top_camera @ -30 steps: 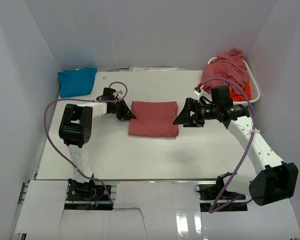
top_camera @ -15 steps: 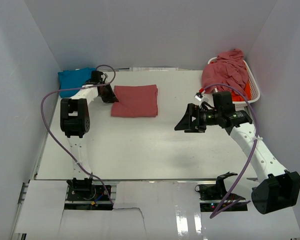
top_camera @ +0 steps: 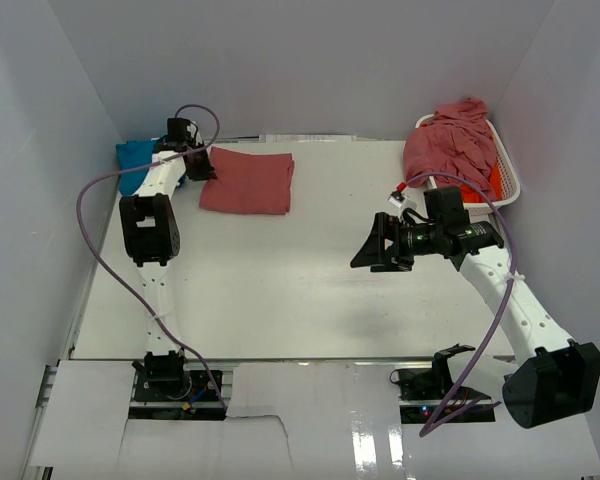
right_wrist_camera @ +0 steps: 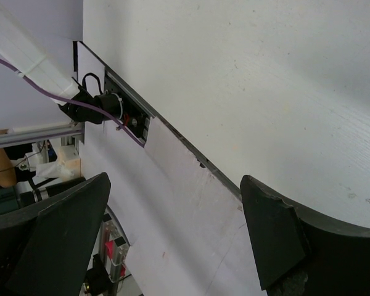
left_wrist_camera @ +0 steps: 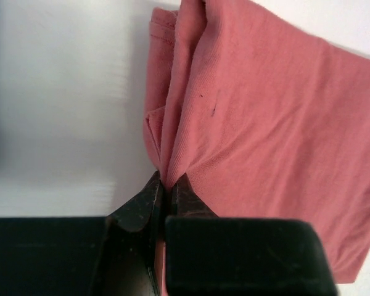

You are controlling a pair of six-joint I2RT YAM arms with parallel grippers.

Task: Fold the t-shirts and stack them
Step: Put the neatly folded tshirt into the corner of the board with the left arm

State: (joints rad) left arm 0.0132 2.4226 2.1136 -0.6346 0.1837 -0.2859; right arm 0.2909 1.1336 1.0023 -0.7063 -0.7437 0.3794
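The left gripper (top_camera: 197, 165) is pinched nearly shut on the left edge of the folded dusty rose-red cotton t-shirt (top_camera: 247, 182). The shirt lies flat on the white table (top_camera: 280, 290) at the far left, just beside the turquoise blue cotton t-shirt (top_camera: 132, 158) in the corner. In the left wrist view the fingertips (left_wrist_camera: 153, 191) grip only a narrow bunch of cloth, and the layers pucker into a ridge that runs away from them.

That is the main risk. If the pinch holds the upper layers and not the lower ones, any further pull may slide them apart and open the fold. A lift from this single point may also let the far side sag and the rectangle fall open.

The turquoise shirt is the likely base of the stack. The red cloth moving across it may rumple it or push it against the wall. A release too soon would leave the two shirts side by side, not stacked.

The right gripper (top_camera: 372, 245) hangs wide open and empty over mid-table, well apart from the shirt, so it cannot steady the fold. A heap of unfolded rose-red shirts (top_camera: 450, 140) and a bright orange shirt (top_camera: 487, 183) wait in the white slatted plastic basket (top_camera: 508, 192).
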